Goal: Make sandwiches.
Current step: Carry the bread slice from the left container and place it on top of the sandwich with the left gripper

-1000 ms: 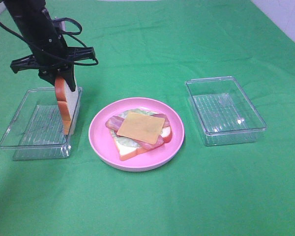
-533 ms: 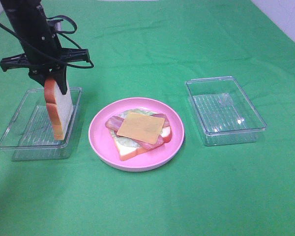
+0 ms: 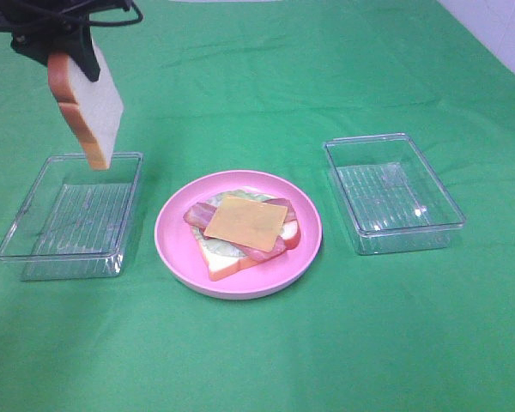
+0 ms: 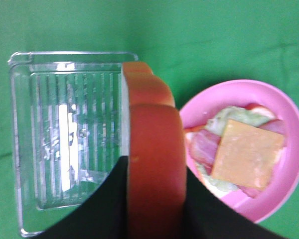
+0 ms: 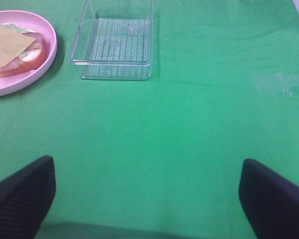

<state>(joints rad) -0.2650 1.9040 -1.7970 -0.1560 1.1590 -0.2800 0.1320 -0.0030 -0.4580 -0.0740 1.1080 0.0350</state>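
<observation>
The left arm is raised high at the far left corner of the table (image 3: 343,343), its fingers (image 3: 64,53) closed on the top edge of a bread slice (image 3: 86,107) that hangs edge-down and slightly tilted, clear of everything beneath. Directly below the fingers and the slice sits the left clear tray (image 3: 69,215); the wrist view looks straight down the slice's orange-brown crust (image 4: 154,164), dark fingers (image 4: 102,209) on both sides of it. Beside that tray, toward the table's middle, the pink plate (image 3: 176,236) carries the open sandwich (image 3: 245,227): bread, lettuce, bacon, and a cheese slice (image 4: 246,154) on top. The right fingers (image 5: 22,191) stand wide apart, holding nothing, high over bare green cloth, with the right clear tray (image 5: 114,45) well ahead of them.
</observation>
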